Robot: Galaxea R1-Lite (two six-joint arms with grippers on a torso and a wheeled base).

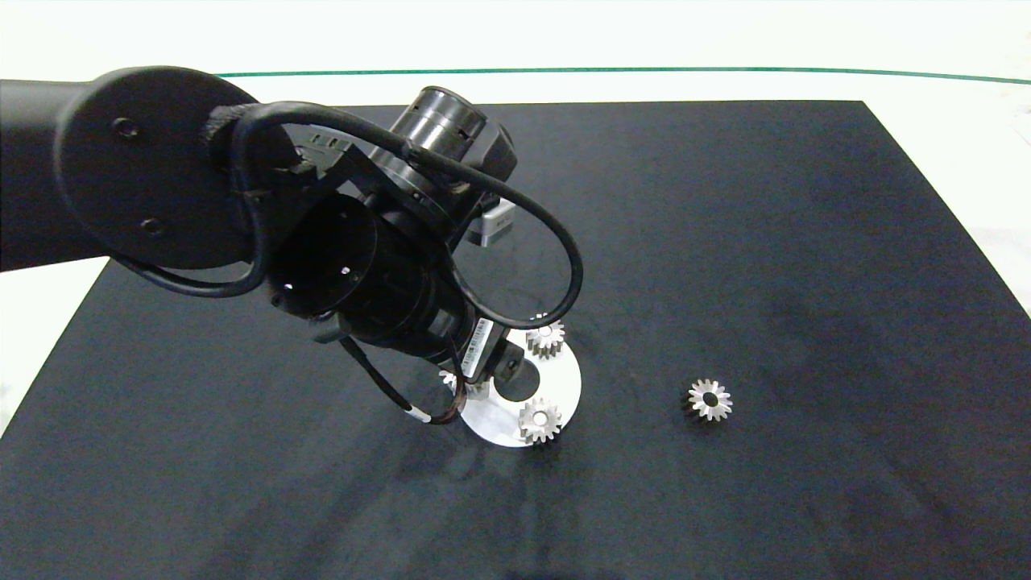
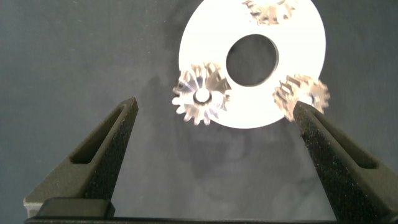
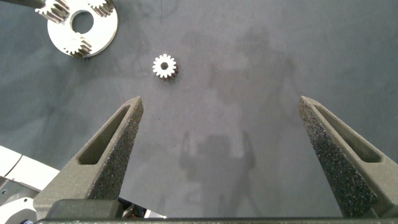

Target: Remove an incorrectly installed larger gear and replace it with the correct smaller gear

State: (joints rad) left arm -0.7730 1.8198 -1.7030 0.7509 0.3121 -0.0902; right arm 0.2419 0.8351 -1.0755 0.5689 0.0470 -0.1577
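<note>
Light falls bright and even from above, washing the pale table (image 1: 950, 48) around the black mat (image 1: 805, 242) almost to white, while the mat stays dark with faint mottled patches. The silver disc (image 2: 298, 25) glares to flat white in the left wrist view, and the gears on it smear with blur. Soft shadows lie on the mat just beside the disc.
</note>
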